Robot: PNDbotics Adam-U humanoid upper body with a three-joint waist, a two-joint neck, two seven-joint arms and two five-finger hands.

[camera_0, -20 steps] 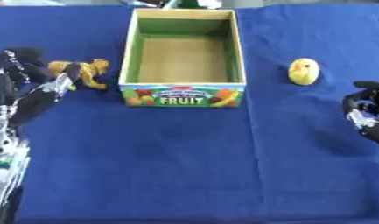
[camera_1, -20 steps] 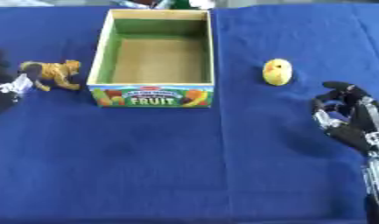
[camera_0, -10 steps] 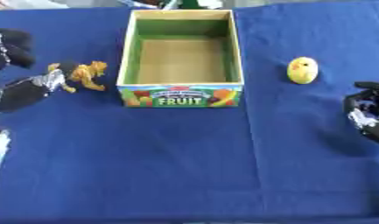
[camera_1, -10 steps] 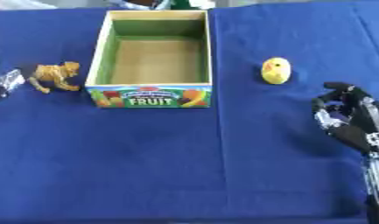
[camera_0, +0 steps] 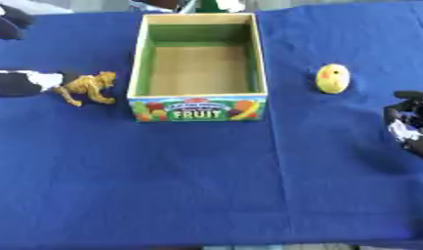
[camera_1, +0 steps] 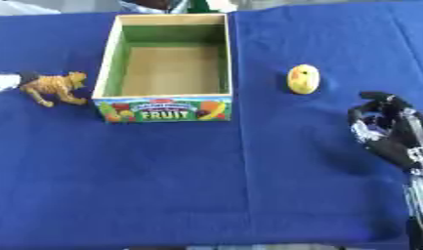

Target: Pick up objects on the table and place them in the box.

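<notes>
The cardboard box [camera_0: 200,108] with a "FRUIT" label and green inner walls stands at the top centre and holds nothing. An orange-brown toy animal [camera_0: 87,88] stands just left of it. A yellow egg-shaped toy [camera_0: 332,78] with a red spot lies to the box's right. My left hand [camera_0: 22,82] comes in at the left edge; one black, white-tipped finger reaches to the animal's rear and another part shows at the top left corner [camera_0: 8,23]. My right hand [camera_1: 387,133] rests at the right edge, below the yellow toy, with relaxed, bent fingers that hold nothing.
A blue cloth [camera_0: 206,185] covers the whole table. Its near edge runs along the bottom of the view. Pale things show beyond the far edge, behind the box.
My left arm has drawn away from the lower left toward the left edge, so only its fingers show beside the animal. The right hand, box and toys have stayed put.
</notes>
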